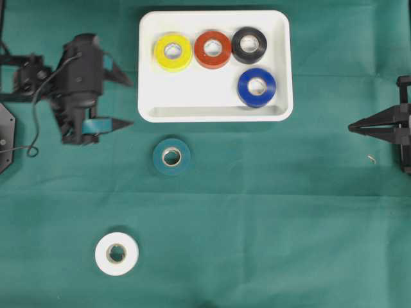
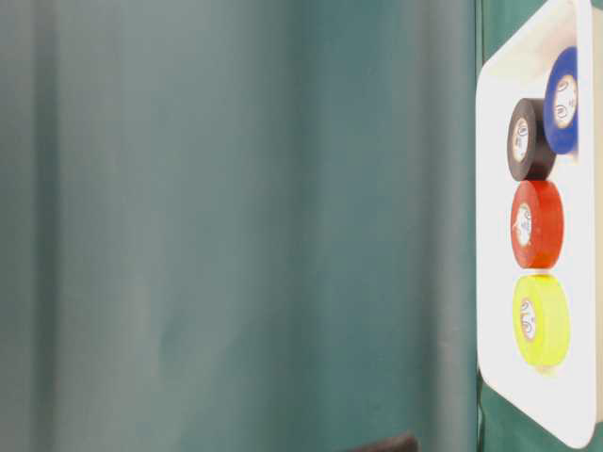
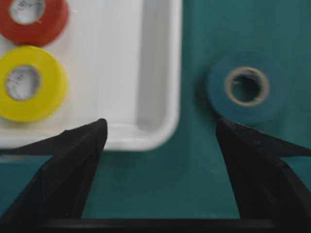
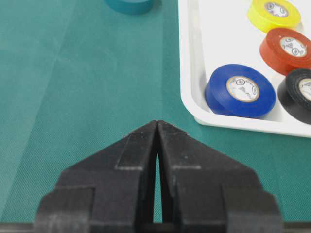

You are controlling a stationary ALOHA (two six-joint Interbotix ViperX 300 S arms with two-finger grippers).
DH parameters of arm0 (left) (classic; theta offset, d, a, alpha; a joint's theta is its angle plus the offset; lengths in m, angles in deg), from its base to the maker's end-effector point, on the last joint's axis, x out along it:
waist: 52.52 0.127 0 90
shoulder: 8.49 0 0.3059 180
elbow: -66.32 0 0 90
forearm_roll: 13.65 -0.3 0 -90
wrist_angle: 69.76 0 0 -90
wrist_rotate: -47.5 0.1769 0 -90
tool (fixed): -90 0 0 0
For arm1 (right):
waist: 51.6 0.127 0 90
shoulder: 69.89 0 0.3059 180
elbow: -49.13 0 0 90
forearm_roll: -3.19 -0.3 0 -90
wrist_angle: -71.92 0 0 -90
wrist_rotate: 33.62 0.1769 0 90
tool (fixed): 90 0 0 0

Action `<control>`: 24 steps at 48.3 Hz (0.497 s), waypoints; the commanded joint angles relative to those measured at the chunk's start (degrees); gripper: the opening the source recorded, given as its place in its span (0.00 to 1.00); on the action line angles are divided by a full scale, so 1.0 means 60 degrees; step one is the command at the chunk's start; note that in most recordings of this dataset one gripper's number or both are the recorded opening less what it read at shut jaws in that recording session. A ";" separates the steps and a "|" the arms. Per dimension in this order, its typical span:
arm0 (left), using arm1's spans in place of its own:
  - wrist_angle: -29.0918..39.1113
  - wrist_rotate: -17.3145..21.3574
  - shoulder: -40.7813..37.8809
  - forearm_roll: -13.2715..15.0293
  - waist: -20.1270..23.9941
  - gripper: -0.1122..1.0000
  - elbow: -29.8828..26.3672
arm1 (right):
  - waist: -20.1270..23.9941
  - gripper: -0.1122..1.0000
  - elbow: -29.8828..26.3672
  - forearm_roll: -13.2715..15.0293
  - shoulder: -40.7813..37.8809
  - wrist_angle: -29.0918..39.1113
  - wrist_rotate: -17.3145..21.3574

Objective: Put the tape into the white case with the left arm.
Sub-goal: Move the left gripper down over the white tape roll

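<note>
The white case (image 1: 192, 93) lies at the back middle and holds several tape rolls: yellow (image 1: 173, 52), red (image 1: 212, 49), black (image 1: 249, 44) and blue (image 1: 256, 87). A teal tape roll (image 1: 171, 156) lies flat on the green cloth just in front of the case's left corner. A white tape roll (image 1: 117, 253) lies nearer the front left. My left gripper (image 1: 131, 104) is open and empty, left of the case. In the left wrist view it (image 3: 159, 125) faces the case corner (image 3: 160, 131), with the teal roll (image 3: 245, 87) ahead of its right finger. My right gripper (image 1: 352, 127) is shut and empty at the right edge.
Green cloth covers the whole table. A small pale speck (image 1: 372, 158) lies on the cloth near the right arm. In the right wrist view the shut gripper (image 4: 158, 123) points along the cloth beside the case (image 4: 187, 73), with the blue roll (image 4: 240, 91) nearest.
</note>
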 commanded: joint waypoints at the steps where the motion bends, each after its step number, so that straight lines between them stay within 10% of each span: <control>1: -0.0029 -0.0146 0.0469 0.0029 -0.0220 0.93 0.0088 | -0.0029 0.02 -0.0103 0.0015 -0.0103 -0.0103 0.0000; 24: -0.0044 -0.0337 0.1318 0.0029 -0.1055 0.92 0.0850 | -0.0146 0.02 -0.0117 0.0015 -0.0103 -0.0103 0.0000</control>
